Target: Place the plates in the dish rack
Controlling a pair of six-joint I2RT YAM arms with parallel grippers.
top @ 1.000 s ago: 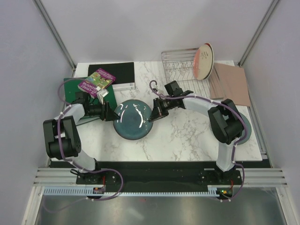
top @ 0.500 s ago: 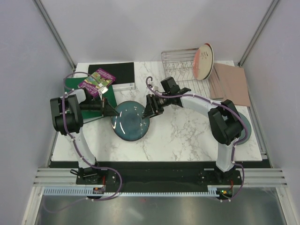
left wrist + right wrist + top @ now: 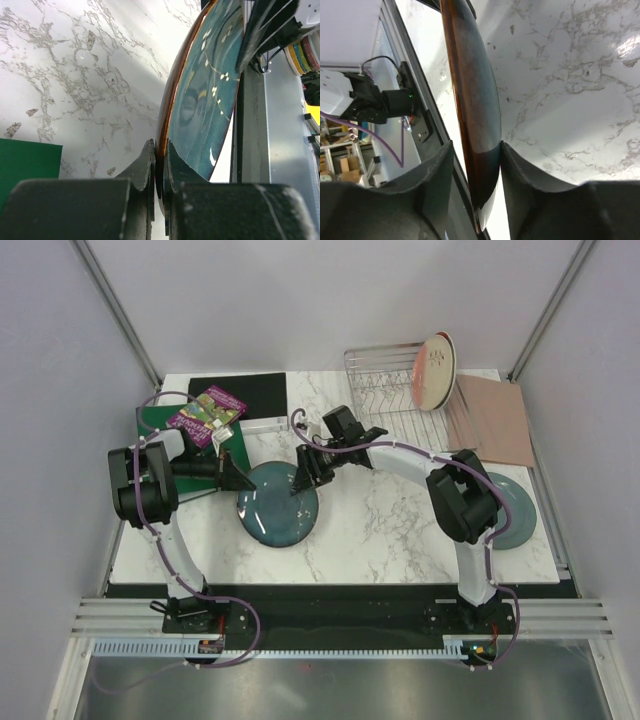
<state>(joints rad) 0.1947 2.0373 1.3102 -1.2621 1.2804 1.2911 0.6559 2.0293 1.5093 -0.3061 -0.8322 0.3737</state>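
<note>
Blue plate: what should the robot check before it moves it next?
1. Left gripper shut on the blue plate rim: ok.
2. Right gripper away from the plate: not ok. It is open, but the rim sits inside it.
3. Free slots in the dish rack: ok, only the cream plate stands there.
4. Plate lifted off the table: ok.
</note>
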